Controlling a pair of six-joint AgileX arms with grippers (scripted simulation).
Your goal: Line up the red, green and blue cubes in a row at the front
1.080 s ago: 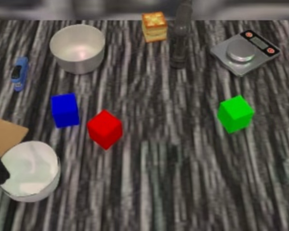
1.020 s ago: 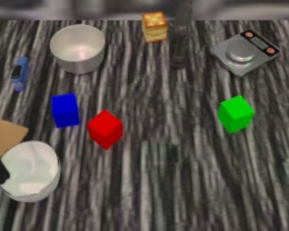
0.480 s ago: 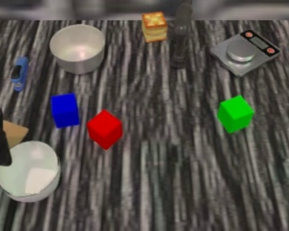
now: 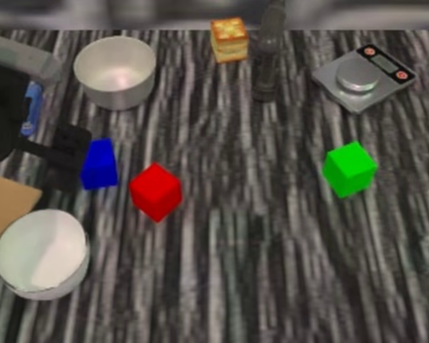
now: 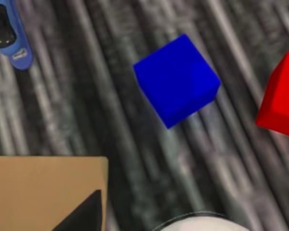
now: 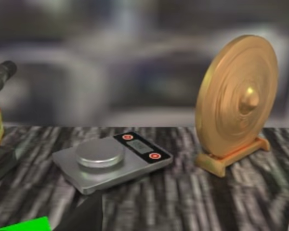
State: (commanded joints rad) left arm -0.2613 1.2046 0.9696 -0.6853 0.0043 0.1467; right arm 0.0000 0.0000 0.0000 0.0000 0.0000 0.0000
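I count two bowls on my worktop (image 4: 272, 271), a streaky black-and-grey surface. The metal bowl (image 4: 115, 71) at the back left has nothing in it; the white bowl (image 4: 41, 254) at the front left also looks bare inside.

There are three matte cubes of equal size. The blue cube (image 4: 100, 163) sits left of centre, the red cube (image 4: 155, 191) just beside it toward the front right, not touching. The green cube (image 4: 349, 168) is well apart on the right side.

My left tool (image 4: 64, 156) is well above the worktop, only overlapping the blue cube's left edge in the top view. It has hold of nothing, and I cannot tell how far apart its fingers stand. From the left wrist view the blue cube (image 5: 177, 80) lies free on the worktop, the red cube (image 5: 281, 98) near it.

Single items: a small light-blue gadget (image 4: 31, 107), a flat tan card (image 4: 6, 201), an orange-yellow patterned block (image 4: 229, 38), a dark upright tool-like object (image 4: 267, 53), and a flat silver kitchen scale (image 4: 363, 76) with a round plate. The right wrist view adds a gold disc on a stand (image 6: 236, 103). My right tool is out of the top view.
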